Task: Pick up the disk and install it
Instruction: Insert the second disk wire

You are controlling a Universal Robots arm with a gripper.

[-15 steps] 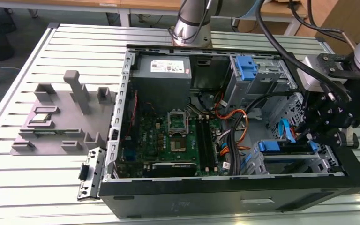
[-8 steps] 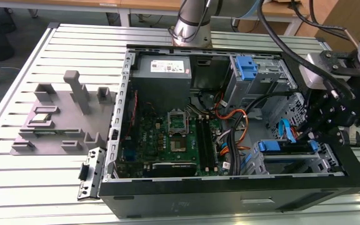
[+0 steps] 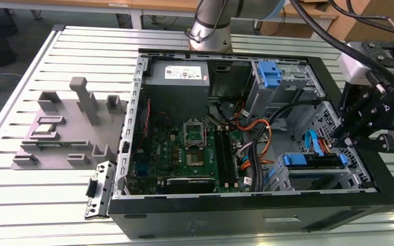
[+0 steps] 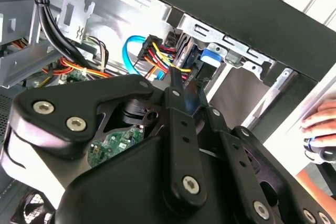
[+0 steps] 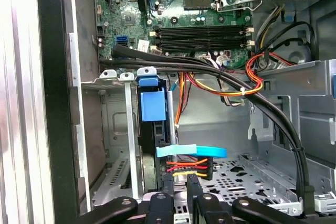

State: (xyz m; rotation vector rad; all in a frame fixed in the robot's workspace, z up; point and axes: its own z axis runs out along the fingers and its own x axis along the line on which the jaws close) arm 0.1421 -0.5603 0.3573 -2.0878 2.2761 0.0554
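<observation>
An open computer case (image 3: 252,215) lies on a slatted table (image 3: 19,205), filling the exterior view's centre. At the right edge, the gripper (image 3: 358,141) hangs over the drive cage; its fingers (image 5: 191,187) stand close together. The disk (image 3: 311,160) sits edge-up in its bay at lower right, cables attached.

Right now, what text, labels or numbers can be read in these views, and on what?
None can be read.
Sticker on the power supply: print too small to read.
Motherboard: markings too small to read.
Disk: no print shows on it.
</observation>
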